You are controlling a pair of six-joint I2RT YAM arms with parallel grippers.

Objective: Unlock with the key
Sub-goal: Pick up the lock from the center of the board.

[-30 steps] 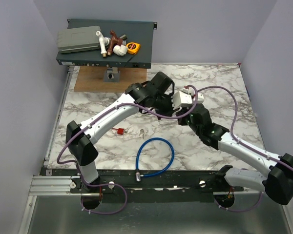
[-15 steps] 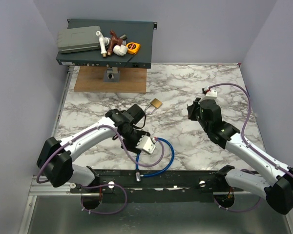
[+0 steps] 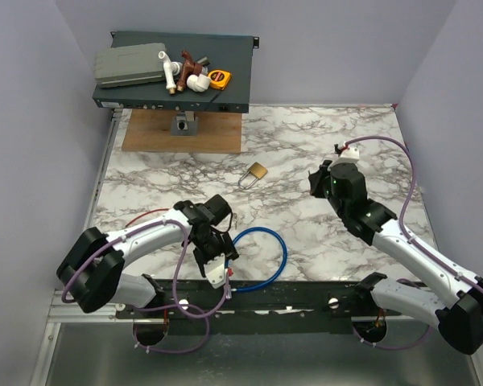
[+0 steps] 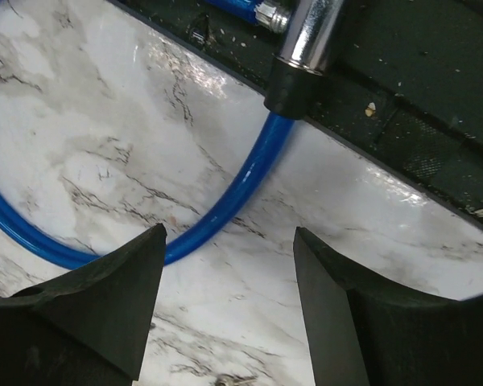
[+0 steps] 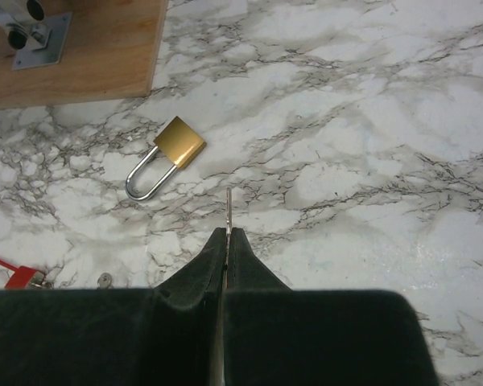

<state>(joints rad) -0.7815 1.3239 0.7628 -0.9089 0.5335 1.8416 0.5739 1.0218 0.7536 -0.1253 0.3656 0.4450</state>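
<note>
**Top view, left to right.**

**Walls** [image 3: 32, 121]: plain, matte, pale lilac, standing on the left, far and right sides of the table [image 3: 346, 137].

**Table:** glossy white marble pattern with grey veins. A black rail [image 3: 306, 291] runs along its near edge.

**Far-left corner:** a dark, flat metal case [image 3: 235, 76] carries a grey box [image 3: 129, 66], white pipe fittings [image 3: 175, 74] and a yellow tape measure [image 3: 219, 79]. In front of the case lies a bare wooden board [image 3: 149, 133] with a small metal bracket [image 3: 183, 123].

**Red lock** [image 5: 20, 278]: tiny, lying flat on the marble toward the near-left corner, well apart from the padlock. Its thin red cord [image 3: 151, 213] arcs beside the left arm, which hides the lock in the top view. A small silver piece [image 5: 105, 280] lies near the lock, too small to identify.

**Left gripper** [image 4: 227, 241]: matte black wedge fingers, set moderately apart with nothing between them. It sits low over the cable lock [image 3: 283, 251], a smooth blue loop ending in a chrome cylinder [image 4: 310, 32] at the near edge.

**Padlock** [image 3: 258, 170]: square brass body and bright U-shaped steel shackle, lying flat near the table's middle.

**Right gripper** [image 5: 228, 235]: fingers pressed together on the key, a thin metal strip [image 5: 229, 207] that juts from the tips and is seen edge-on. It hangs above the marble on the table's right half.
</note>
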